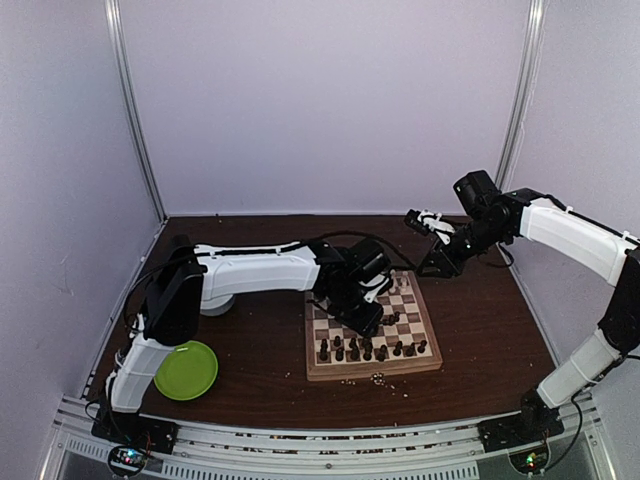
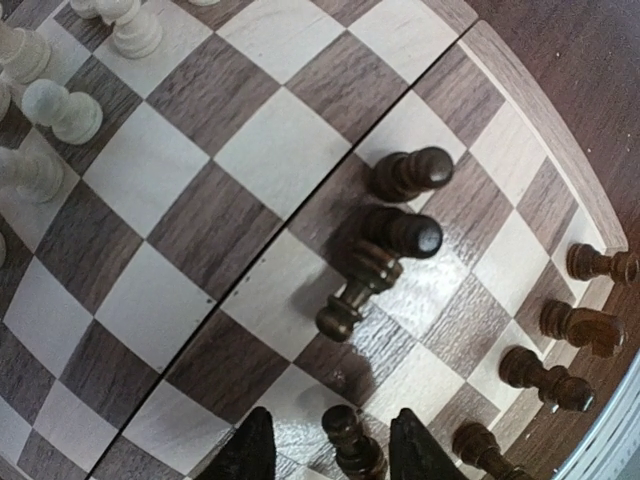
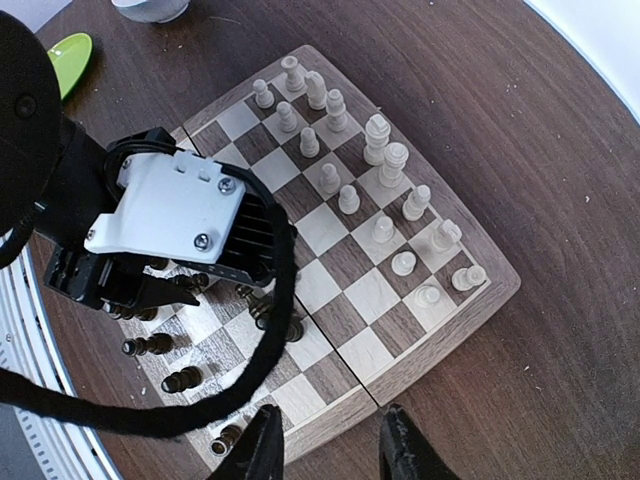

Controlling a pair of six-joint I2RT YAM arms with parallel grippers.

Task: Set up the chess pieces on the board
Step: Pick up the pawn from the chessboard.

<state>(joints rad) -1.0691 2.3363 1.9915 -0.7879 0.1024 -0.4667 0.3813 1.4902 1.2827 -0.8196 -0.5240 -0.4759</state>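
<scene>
Over the board (image 2: pixel 250 150), left claw (image 2: pixel 333 420) loosely straddles a dark pawn (image 2: pixel 352 445), its base cut off; right claw (image 3: pixel 330 425) gapes empty.

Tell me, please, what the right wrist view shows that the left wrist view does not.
Only right wrist: the green plate, the white bowl, and the left arm's wrist hanging over the board. Only left wrist: a close look at one dark piece standing between the left gripper's open fingers. Both: the board, cream pieces and dark pieces.

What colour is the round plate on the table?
Bright green plate; clearest in the top external view.
</scene>
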